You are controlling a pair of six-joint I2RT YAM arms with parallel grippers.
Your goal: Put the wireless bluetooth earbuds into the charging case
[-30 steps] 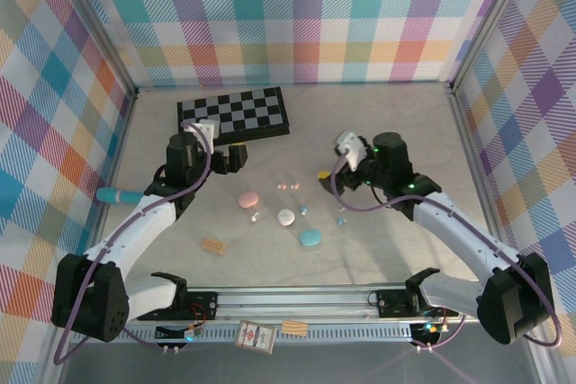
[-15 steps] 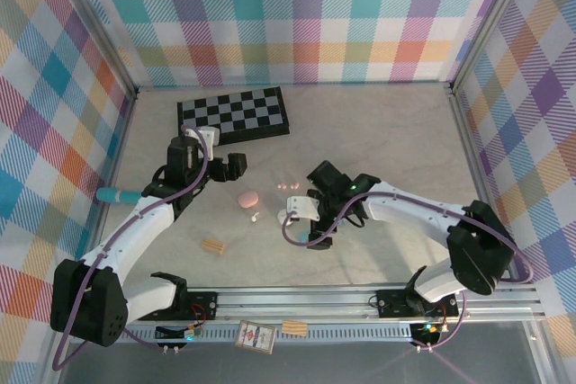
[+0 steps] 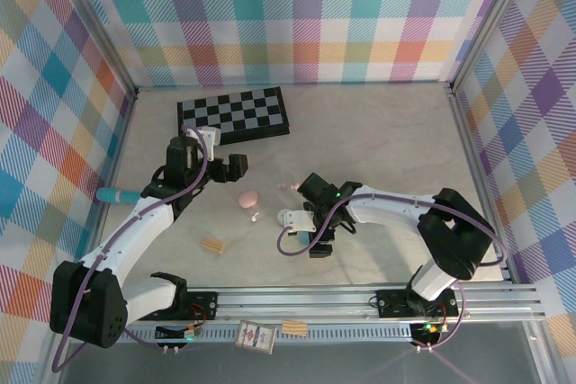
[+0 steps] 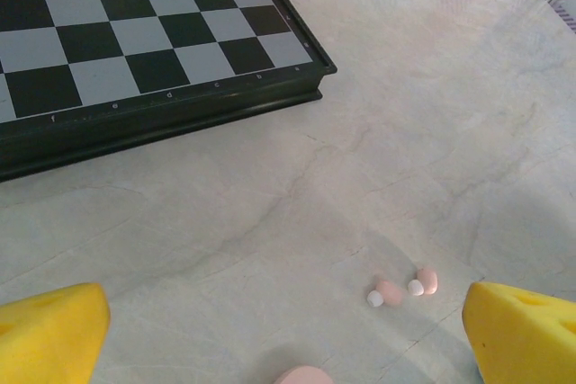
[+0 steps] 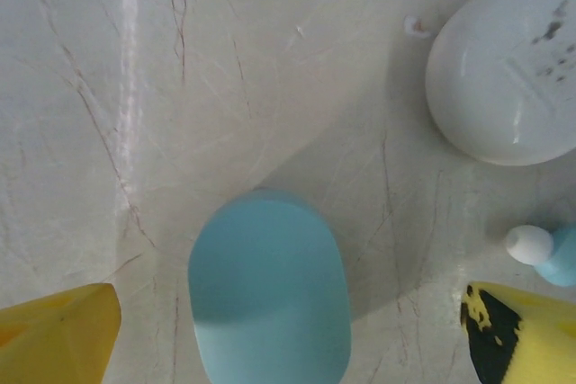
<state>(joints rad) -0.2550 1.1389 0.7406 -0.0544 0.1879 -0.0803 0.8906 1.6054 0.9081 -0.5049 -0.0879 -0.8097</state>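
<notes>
A light blue case (image 5: 270, 290) is framed between the right gripper (image 5: 288, 321)'s spread fingers (image 5: 54, 334). A blue earbud (image 5: 560, 258) is seen beside one finger, a white case (image 5: 508, 69) beyond it.

The table (image 3: 396, 132) lies bare at far right, but the chessboard (image 3: 234, 114) fills far left and 2 pink earbuds (image 4: 390, 292) dot the middle.

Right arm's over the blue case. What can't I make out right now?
Blue case: right wrist view, bottom edge cuts it off.
Blue earbud: right wrist view, right edge cuts it off.
Pink case: left wrist view, bottom edge leaves just a sliver.
</notes>
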